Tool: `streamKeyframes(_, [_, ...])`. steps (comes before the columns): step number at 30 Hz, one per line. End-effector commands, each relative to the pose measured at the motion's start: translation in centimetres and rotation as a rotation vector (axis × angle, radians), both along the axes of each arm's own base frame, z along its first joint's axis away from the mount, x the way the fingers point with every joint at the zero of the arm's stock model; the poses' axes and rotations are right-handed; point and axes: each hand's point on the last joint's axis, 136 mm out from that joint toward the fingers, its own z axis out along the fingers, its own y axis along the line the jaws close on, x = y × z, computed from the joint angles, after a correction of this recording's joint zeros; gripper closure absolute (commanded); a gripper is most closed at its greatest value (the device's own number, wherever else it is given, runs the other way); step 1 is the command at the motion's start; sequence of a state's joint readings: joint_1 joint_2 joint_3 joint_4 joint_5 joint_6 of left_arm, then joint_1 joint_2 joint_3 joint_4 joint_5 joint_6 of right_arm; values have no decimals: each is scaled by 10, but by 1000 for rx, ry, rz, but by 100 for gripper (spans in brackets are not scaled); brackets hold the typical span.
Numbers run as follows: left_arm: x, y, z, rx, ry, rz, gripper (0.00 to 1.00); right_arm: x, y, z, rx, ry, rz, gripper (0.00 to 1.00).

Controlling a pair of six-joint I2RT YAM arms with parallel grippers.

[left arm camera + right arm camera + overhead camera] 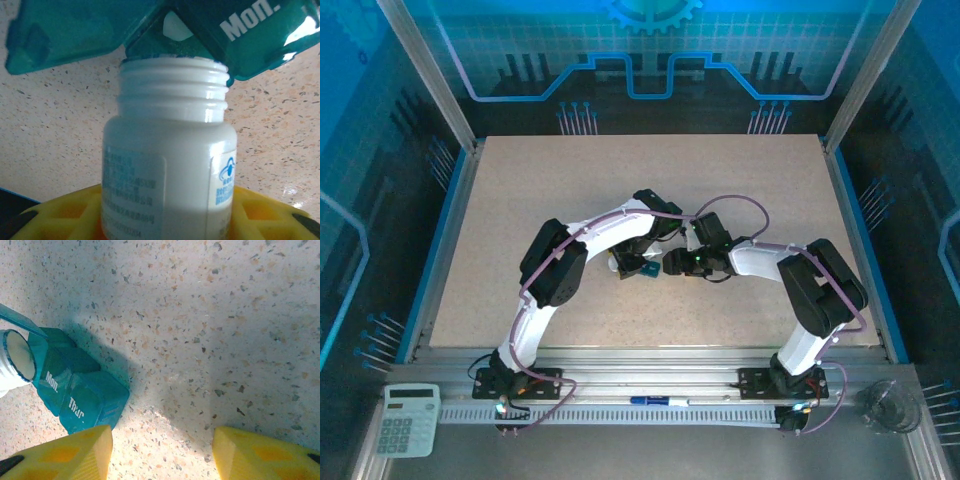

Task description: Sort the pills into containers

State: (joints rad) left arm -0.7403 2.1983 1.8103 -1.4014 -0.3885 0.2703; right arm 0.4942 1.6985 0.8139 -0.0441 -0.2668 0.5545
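Left gripper [165,217] clamps white bottle [170,150], mouth against teal pill box [82,390], compartment beside Mon. (lid open, white shape [176,27] inside); right gripper [162,450] apart, near box

**Left wrist view.** A white bottle [170,145], uncapped with its threaded neck bare, sits clamped by its lower body between the yellow fingers [60,215] of the left gripper [165,220]. The bottle's mouth lies against a teal pill box [250,35] lettered "Mon."; the box's lid [65,30] stands open to the left. A white rounded shape [175,27] shows inside one compartment, and what it is cannot be told. Printed labels [132,190] cover the bottle's body. Behind everything lies the speckled table top [55,125]
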Motion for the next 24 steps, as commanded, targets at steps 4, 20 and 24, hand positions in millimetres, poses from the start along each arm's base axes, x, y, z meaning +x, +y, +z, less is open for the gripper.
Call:
streamKeyframes(4, [-3,1,17,13,-12,-55,100,-7,-1,-22,-12,47,5,42])
streamKeyframes(20, [-4,10,15,55,-10,-89,100,-8,-1,-23,-9,52,4,42])
streamKeyframes(24, [-4,10,14,56,-13,-89,100,-8,-1,-23,-7,54,3,42])
